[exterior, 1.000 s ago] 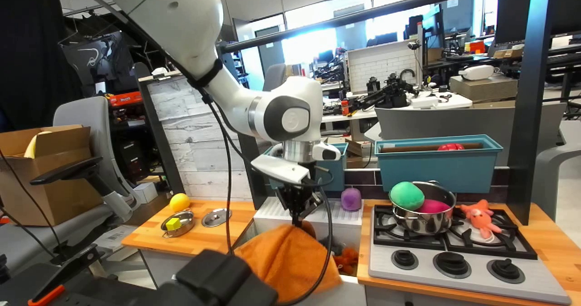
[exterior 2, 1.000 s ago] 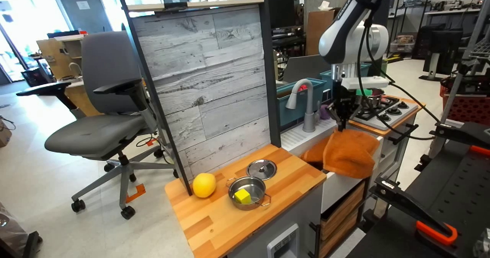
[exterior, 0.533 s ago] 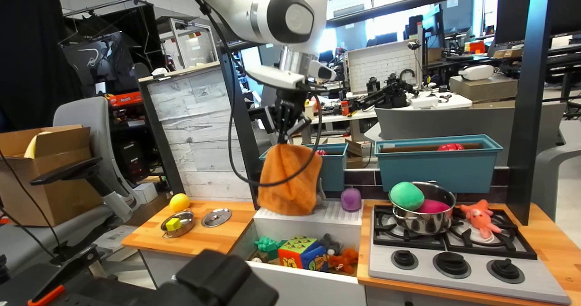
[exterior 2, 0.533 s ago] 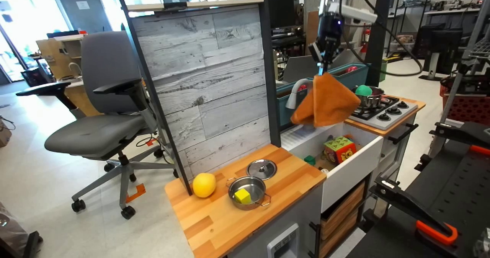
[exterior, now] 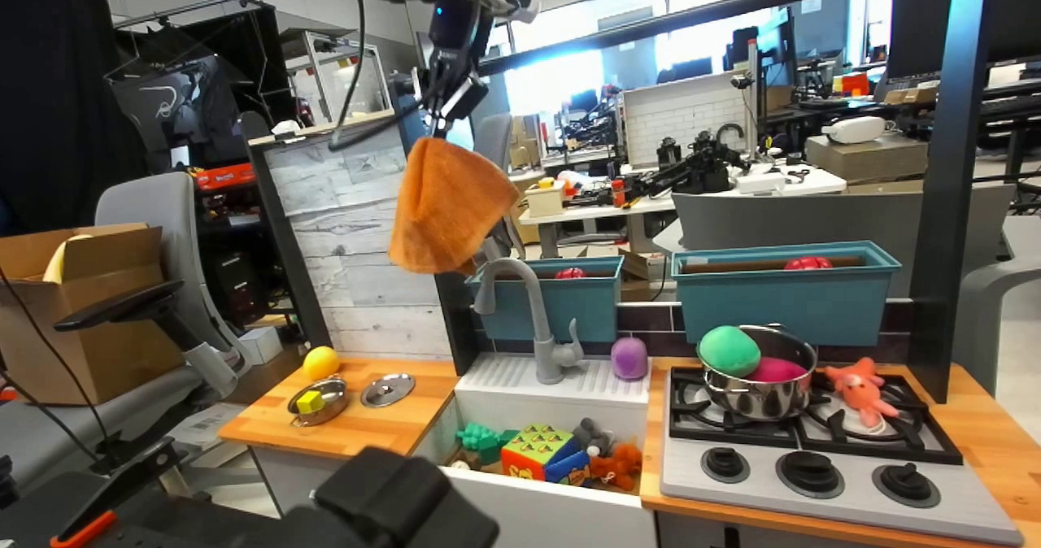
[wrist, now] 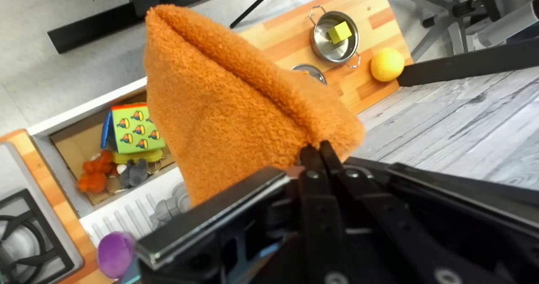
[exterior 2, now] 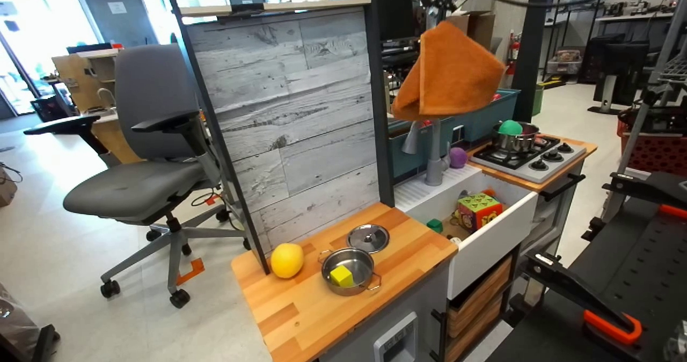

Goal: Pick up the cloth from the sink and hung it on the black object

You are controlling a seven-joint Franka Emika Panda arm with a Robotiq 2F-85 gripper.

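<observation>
Orange cloth point(exterior: 447, 206) hung in the air above the faucet point(exterior: 538, 312), its lower edge near it; whether the two touched could not be told. Gripper point(wrist: 318, 147): fingers together, clamped on the upper end of the cloth, a narrow pinch. Judged step: carrying, with the hanging yet to be done. Target taken, tentatively, as the black rail point(exterior: 691, 18), higher than the faucet. Risks: the small hold could slip if a loose edge snagged on the faucet; and if let go with most of its weight on one side of a smooth rail, the cloth would probably slide off. Materials: cloth terry-like with thick nap, doubled into a soft ridge in the wrist view, so likely limp and hard to place squarely; faucet grey, gooseneck-shaped; rail dark, straight. Below the faucet, the white sink point(exterior: 553, 515) held a flat-sided printed cube point(exterior: 541, 454); near the faucet stood a rounded purple object point(exterior: 629, 358).
</observation>
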